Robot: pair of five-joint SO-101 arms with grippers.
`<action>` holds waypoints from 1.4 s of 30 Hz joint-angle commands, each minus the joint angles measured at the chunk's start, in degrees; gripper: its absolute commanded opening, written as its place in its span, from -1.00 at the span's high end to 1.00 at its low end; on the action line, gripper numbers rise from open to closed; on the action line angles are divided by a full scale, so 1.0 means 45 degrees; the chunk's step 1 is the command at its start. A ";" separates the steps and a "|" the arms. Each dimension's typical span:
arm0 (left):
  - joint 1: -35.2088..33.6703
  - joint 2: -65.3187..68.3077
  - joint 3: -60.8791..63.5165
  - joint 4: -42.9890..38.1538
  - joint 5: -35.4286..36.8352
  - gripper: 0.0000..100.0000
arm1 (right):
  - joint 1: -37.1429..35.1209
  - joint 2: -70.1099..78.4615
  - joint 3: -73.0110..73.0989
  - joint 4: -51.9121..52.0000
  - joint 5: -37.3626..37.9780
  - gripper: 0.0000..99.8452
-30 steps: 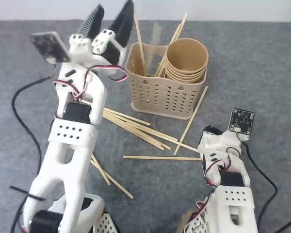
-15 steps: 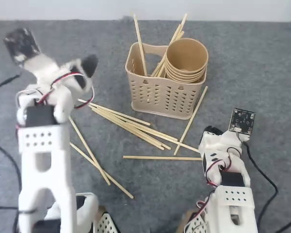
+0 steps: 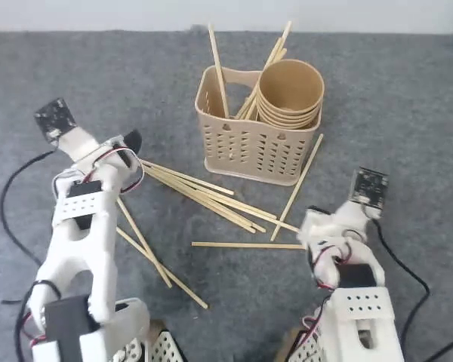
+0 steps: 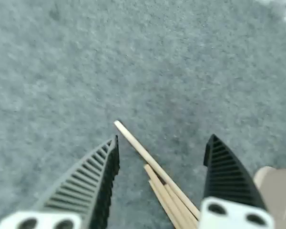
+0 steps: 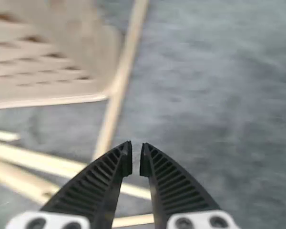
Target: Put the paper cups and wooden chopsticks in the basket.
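From the high view, your left gripper (image 3: 128, 148) is no longer hanging over the basket (image 3: 257, 151). Over the last second it has been swinging back and down, and it is now sitting low at the far left ends of the loose chopsticks (image 3: 211, 197) on the grey carpet (image 3: 408, 113). I'd judge that one drop is finished and the next pick is being lined up. Your right arm (image 3: 340, 249) has been edging slightly to the left.

The basket is holding the stack of paper cups (image 3: 291, 90) on the side farther from the left jaws. Several standing chopsticks (image 3: 219, 64) are leaning up out of it beside and behind the cups. No cup is lying outside, so it is probably sticks that are left to do.

In the left wrist view, the left gripper (image 4: 162, 140) is standing wide open and carrying nothing. The tips of the loose chopsticks (image 4: 157, 167) are lying right between the jaws. What looks like a basket corner (image 4: 276, 183) is peeking out beyond one finger.

In the right wrist view, the right gripper (image 5: 136, 145) is showing only a thin slit between its jaws and gripping nothing. A single chopstick (image 5: 121, 86) is running straight ahead of the tips, touching the basket (image 5: 43, 62). More sticks are crossing beneath the jaws.
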 commanded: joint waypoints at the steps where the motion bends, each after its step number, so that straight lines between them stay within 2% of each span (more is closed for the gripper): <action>1: -0.0156 -0.0078 -0.0029 -0.0371 0.0098 0.45 | -0.0537 -0.0166 -0.1250 0.0225 -0.0938 0.90; 7: -0.0156 -0.0059 -0.0010 -0.0371 0.0098 0.45 | -0.1709 -0.0166 -0.1270 -0.0010 -0.0996 0.68; 12: -0.0137 -0.0059 -0.0029 -0.0371 0.0098 0.45 | -0.1807 0.0908 -0.0879 -0.2276 -0.1524 0.78; 18: -0.0137 -0.0039 -0.0029 -0.0371 0.0098 0.45 | -0.1788 0.5617 -0.2422 -0.3897 -0.1973 0.80; 26: -0.0137 -0.0039 -0.0010 -0.0371 0.0098 0.45 | -0.1221 1.0794 -0.5411 -0.3741 -0.1973 0.80; 42: -0.0156 -0.0039 0.0010 -0.0293 0.0098 0.45 | -0.1436 1.1985 -0.6212 -0.2842 -0.1895 0.80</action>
